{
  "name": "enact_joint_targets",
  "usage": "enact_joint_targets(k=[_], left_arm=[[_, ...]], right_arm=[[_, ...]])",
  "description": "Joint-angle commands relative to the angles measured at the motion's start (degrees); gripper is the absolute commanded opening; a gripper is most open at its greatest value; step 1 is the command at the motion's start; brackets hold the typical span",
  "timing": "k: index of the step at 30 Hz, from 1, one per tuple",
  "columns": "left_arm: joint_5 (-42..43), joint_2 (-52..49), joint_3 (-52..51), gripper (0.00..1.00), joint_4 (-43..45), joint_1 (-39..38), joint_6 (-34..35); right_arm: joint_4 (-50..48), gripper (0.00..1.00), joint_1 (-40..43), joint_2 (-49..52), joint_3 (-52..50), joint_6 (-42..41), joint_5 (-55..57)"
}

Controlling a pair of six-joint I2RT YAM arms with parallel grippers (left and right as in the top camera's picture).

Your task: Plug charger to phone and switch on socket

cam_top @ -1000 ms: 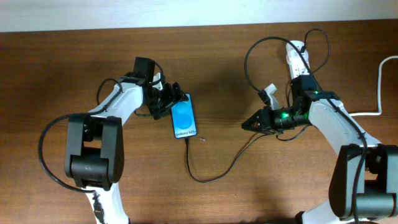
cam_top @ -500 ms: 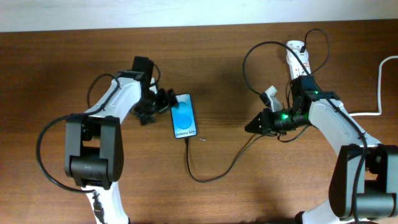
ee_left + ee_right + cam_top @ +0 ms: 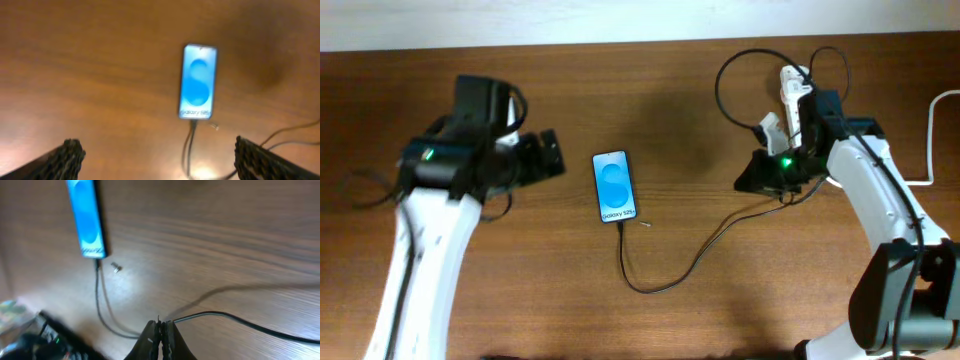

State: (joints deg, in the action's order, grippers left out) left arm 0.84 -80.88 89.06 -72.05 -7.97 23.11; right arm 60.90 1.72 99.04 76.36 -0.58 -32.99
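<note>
The charger (image 3: 660,285) looks plugged into the phone (image 3: 614,186); the socket (image 3: 790,85), far right, likely awaits switching; left pincer (image 3: 159,152) released, empty, right pincer (image 3: 161,330) clenched

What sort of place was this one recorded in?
Probably an indoor robot workbench: a bare wooden table against a pale wall, two robot arms working over it, and only a lit phone, a black charger and a white socket laid out.

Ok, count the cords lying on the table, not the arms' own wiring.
2. A thin black cable runs from the phone toward the power strip; a thick white cord lies at the right edge. The right arm hides parts of both.
</note>
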Motion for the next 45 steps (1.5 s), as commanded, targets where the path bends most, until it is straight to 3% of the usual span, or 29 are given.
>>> enact_joint_targets(k=[1,8,18,33,45], left_arm=[[-3.9,6.5,0.0,1.00,-3.1,0.0,-1.2],[-6.9,18.8,-0.2,1.00,-9.9,0.0,-1.2],[-6.9,36.6,-8.6,1.00,-11.4,0.0,-7.9],[-5.6,48.5,-12.5,1.00,-11.0,-3.5,-9.6],[-6.9,56.8,-13.3,0.99,-11.2,-5.9,-9.5]], right_arm=[[0.5,0.04,-0.2,-2.7,3.4,-8.0,9.0],[1.3,0.04,-0.1,-8.9,4.0,-19.5,19.1],[7.8,0.04,3.6,-18.5,4.0,-30.0,25.3],[21.7,0.04,16.6,-25.4,4.0,-29.7,25.4],[26.4,0.04,17.1,-30.1,4.0,-28.2,26.0]])
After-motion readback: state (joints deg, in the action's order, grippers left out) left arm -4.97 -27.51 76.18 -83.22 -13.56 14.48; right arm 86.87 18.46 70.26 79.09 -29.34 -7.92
